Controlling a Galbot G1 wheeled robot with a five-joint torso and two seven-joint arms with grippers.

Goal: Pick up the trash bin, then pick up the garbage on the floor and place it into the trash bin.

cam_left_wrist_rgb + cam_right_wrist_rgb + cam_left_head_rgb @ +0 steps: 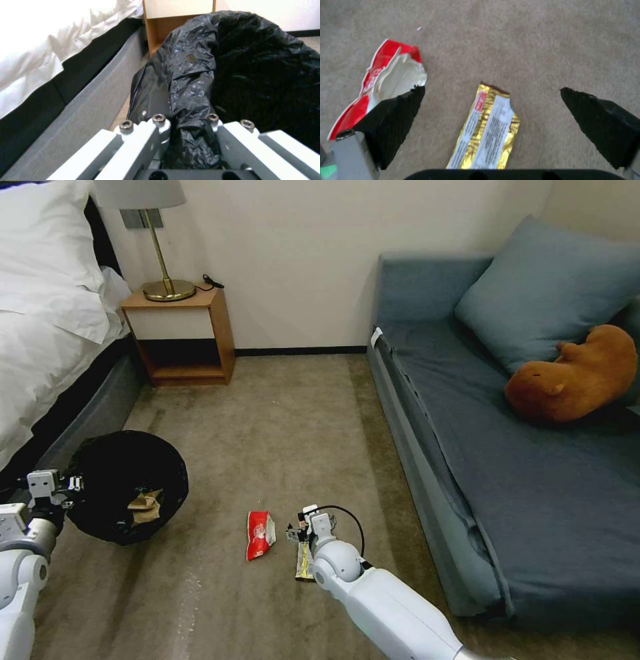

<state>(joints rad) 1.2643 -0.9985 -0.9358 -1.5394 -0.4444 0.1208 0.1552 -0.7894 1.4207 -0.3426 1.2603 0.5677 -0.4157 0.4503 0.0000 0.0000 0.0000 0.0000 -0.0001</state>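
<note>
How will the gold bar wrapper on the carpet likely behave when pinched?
The gold bar wrapper lies flat and torn open, so it is probably empty, light and floppy. Its shiny foil may slip between the right hand's open fingers.

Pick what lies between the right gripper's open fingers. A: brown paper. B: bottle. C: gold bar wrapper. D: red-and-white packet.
C: in the right wrist view the gold bar wrapper lies on the carpet between the open fingers of the right gripper.

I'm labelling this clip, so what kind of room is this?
Most likely a hotel room or bedroom: a bed with white linen, a bedside table with a lamp, and a blue sofa on carpet.
</note>
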